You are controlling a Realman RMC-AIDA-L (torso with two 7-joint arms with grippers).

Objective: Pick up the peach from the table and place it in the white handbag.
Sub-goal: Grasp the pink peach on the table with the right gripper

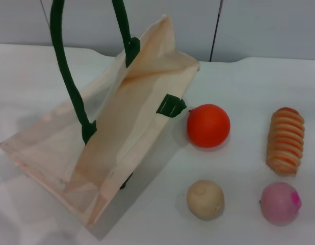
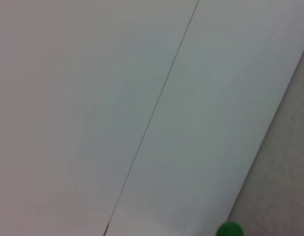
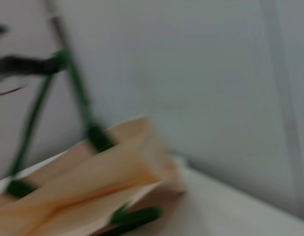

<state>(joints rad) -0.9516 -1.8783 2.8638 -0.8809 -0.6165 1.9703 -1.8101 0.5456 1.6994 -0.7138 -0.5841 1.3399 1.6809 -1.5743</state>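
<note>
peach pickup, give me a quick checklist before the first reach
1. Peach lies free on the table: ok.
2. Clear of neighbours: beige ball and striped roll stand apart from it: ok.
3. Orange ball is not mistaken for the target; it sits beside the bag: ok.
4. White handbag mouth open, green handles raised: ok.
5. Gripper positions and fingers: left is closed on the bag's green handle; right shows in no view: cannot tell.
</note>
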